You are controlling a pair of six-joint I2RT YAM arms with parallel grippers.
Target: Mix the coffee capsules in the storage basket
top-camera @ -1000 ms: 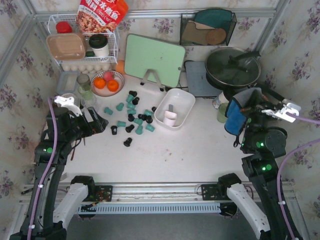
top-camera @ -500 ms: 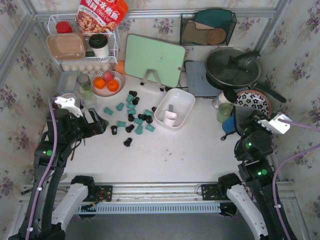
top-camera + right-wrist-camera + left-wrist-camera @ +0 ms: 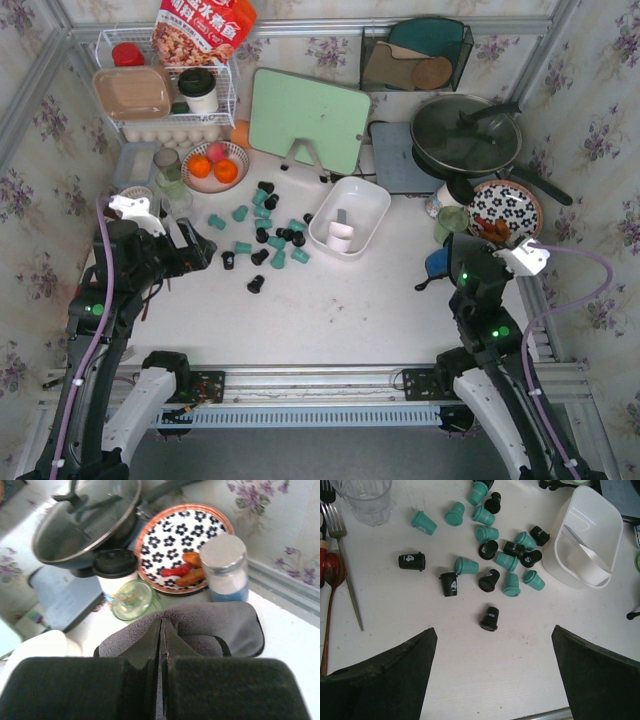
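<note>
Teal and black coffee capsules point(image 3: 270, 235) lie scattered on the white table, just left of the storage basket point(image 3: 375, 200). None of them shows inside it. The left wrist view has the same capsules point(image 3: 506, 560) and the basket point(image 3: 560, 565), which holds a small white cup. My left gripper point(image 3: 493, 628) hovers open above bare table, nearest a lone black capsule point(image 3: 489, 618). Over by the right side, my right gripper point(image 3: 160, 624) is shut on a blue, grey-lined mitt point(image 3: 220, 625), which rests low point(image 3: 437, 263).
A glass point(image 3: 362, 497), fork point(image 3: 347, 570) and spoon point(image 3: 332, 570) lie left of the capsules. A fruit bowl point(image 3: 214, 165) and green board point(image 3: 308, 118) stand behind. By the right arm are a lidded pan point(image 3: 465, 135), patterned plate point(image 3: 180, 545), jar point(image 3: 227, 567) and green glass point(image 3: 132, 599).
My right arm has come down and toward the near edge with the mitt, uncovering the patterned plate. The left arm and the capsules have not moved.
</note>
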